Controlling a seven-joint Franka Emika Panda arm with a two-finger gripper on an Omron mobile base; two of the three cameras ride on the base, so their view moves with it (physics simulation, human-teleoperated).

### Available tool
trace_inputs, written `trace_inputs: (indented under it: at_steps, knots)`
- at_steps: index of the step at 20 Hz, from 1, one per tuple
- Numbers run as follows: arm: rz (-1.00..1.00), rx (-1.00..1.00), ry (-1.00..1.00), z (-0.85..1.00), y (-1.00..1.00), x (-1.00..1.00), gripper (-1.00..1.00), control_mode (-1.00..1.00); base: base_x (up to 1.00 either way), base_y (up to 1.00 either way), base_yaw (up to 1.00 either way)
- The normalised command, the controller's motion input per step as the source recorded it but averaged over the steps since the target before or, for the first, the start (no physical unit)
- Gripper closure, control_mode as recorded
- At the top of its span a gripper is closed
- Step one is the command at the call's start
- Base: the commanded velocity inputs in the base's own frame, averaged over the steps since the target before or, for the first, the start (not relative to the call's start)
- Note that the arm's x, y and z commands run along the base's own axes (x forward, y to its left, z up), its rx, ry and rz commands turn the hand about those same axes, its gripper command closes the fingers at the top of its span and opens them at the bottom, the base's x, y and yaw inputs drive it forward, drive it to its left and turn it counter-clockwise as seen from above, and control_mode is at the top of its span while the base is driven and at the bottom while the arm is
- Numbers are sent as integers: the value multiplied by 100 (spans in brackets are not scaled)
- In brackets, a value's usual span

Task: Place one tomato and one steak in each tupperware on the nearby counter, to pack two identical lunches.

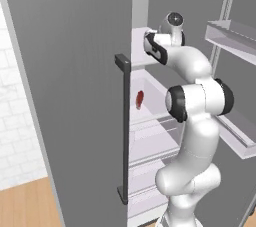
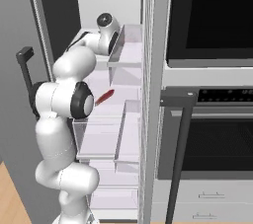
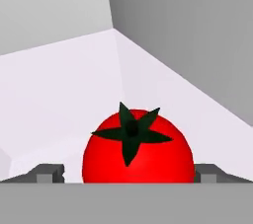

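**Reaching into the fridge for the first tomato, jaws not closed yet**

So the arm is stretched deep into the open grey fridge, up at an upper shelf, and the step in hand looks like the tomato pick. In the hand view the round bright-red tomato with the dark green star-shaped stem (image 3: 137,148) sits on the pale white fridge shelf (image 3: 59,99), right between the two dark fingertips (image 3: 49,172). The gripper (image 3: 129,176) is spread wide, a tip on each side of the tomato, and I can't tell if either one is touching it. Nothing is held so far.

Next move, my guess: close on the tomato gently, since it's round and smooth and could roll or squirt out if the squeeze is off-centre. Then lift and back straight out.

What's around:
- The shelf's back corner and grey fridge walls are close behind the tomato, so there's not much room to push forward.
- A flat dark-red steak (image 1: 139,99) lies on a lower shelf, well apart from the tomato.
- The clear door bin (image 2: 127,50) sits just beside the wrist in the right base view, and that's the thing I'd watch on the way out.
- The tall grey fridge door with its dark bar handle (image 1: 123,131) stands open to the left.
- A black built-in oven (image 2: 217,16) is right next to the fridge.
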Motion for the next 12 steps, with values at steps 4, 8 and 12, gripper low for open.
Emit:
trace_inputs:
  at_steps: [4,8,12]
  knots:
    - [0,0,0,-6,-11,51,-100,-100,0,0,0]
    - [0,0,3,-25,-3,24,100,-100,0,0,0]
    - [-1,-4,6,-61,0,0,100,-100,0,0,0]
